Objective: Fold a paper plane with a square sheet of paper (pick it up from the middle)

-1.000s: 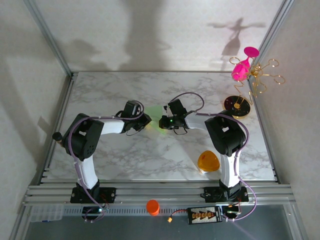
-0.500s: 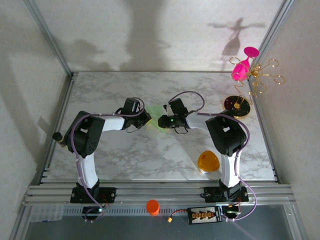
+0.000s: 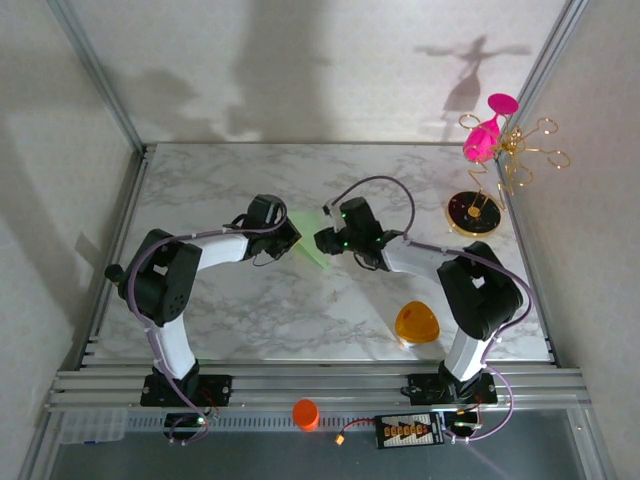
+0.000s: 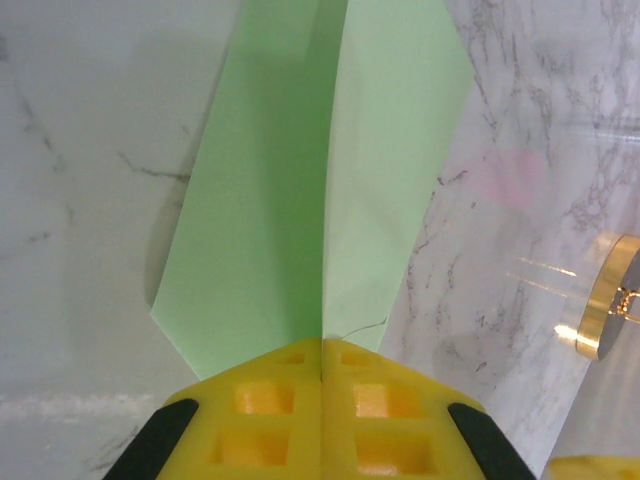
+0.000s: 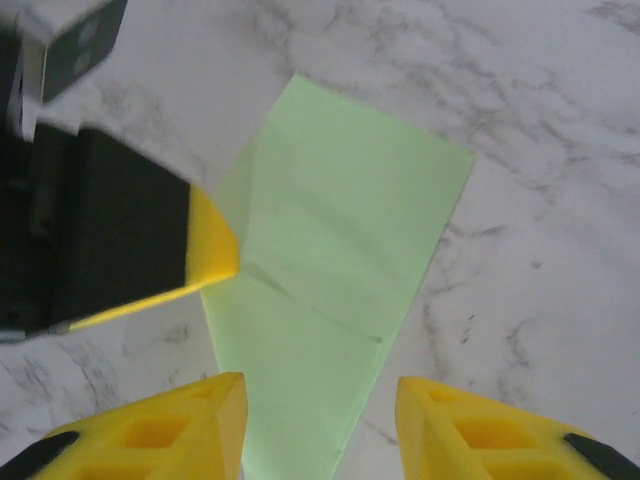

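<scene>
At the middle of the white marble counter (image 3: 250, 310), the top view shows the left gripper (image 3: 288, 237) and the right gripper (image 3: 322, 241) meeting over a thin pale green sheet of paper (image 3: 306, 243). From there the sheet is little more than a narrow green strip between the two black heads. The left wrist camera gives what that view cannot. The sheet is folded along a lengthwise crease, one half in shade and the other bright, and the crease runs straight into the left jaws. Those yellow jaws are pressed together and clamped on the near end of the paper. The right wrist camera shows the right jaws standing apart, the paper lying on the counter and running down between them, with neither finger clearly touching it. It also shows one yellow finger of the left gripper meeting the sheet's left edge. The sheet's far end is cut off at the top of the left wrist picture, and its near end at the bottom of the right wrist picture. In the top view an orange rounded-triangle object (image 3: 417, 323) lies well apart, toward the right arm's base.
</scene>
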Available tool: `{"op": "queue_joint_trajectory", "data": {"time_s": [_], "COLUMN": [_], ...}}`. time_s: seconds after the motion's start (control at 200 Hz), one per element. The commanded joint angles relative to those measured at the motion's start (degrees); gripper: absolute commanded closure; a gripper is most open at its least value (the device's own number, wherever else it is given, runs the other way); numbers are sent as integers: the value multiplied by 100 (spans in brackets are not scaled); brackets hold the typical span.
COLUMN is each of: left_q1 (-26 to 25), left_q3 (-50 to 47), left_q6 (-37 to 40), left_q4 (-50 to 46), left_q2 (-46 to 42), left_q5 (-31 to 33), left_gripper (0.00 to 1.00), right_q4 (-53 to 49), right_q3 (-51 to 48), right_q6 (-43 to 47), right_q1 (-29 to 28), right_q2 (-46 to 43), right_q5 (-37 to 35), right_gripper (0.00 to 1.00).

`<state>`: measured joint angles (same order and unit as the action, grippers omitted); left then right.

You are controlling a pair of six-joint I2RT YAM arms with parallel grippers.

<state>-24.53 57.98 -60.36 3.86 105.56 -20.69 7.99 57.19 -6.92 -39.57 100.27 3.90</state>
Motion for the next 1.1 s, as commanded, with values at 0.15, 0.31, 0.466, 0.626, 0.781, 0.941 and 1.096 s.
{"op": "queue_joint_trajectory", "data": {"time_s": [0.15,0.31,0.466,0.626,0.781,0.941,1.096], "left_q1": [-108,-122,-122,-122,-122,-122,-115], "left_q3": [56,91,100,109,135,151,161], "left_q6": [-542,-574,-582,-583,-556,-547,-530], "left_q4": [-351,-408,-447,-469,-527,-562,-597], "left_q2": [-218,-223,-229,-221,-211,-206,-233], "left_q5": [372,418,423,398,375,382,381], "left_gripper": [95,95,95,95,94,93,92], "right_q4": [-112,-180,-332,-451,-487,-531,-570], "right_q3": [13,170,379,493,503,521,528], "right_q6": [564,504,395,336,305,314,341], "right_q1": [-693,-874,-870,-877,-868,-859,-831], "right_q2": [422,709,952,1069,1074,1099,1137], "right_q5": [-1162,-1330,-1328,-1397,-1416,-1393,-1395], "right_gripper": [56,58,62,67,73,78,81]}}
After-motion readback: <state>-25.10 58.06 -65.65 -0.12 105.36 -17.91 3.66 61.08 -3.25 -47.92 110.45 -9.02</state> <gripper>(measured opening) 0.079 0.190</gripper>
